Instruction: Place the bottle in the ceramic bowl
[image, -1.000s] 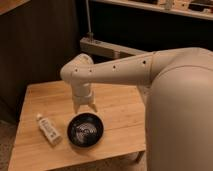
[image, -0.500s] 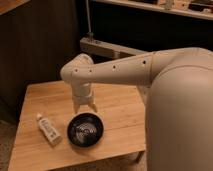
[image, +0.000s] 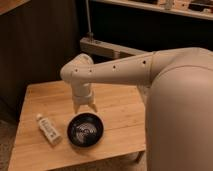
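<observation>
The bottle (image: 48, 129), small and whitish with a white cap, lies on its side on the wooden table (image: 120, 110), at the front left. The ceramic bowl (image: 85, 129), shallow and black with pale ring marks inside, sits just right of the bottle, apart from it. My gripper (image: 85, 107) points down over the table just behind the bowl's far rim, right of and behind the bottle. It holds nothing.
My white arm (image: 130, 72) reaches in from the right, and its large body (image: 182, 115) fills the right side. A dark wooden wall stands behind the table. A grey rail (image: 107, 47) runs behind the arm. The table's front edge lies close below the bowl.
</observation>
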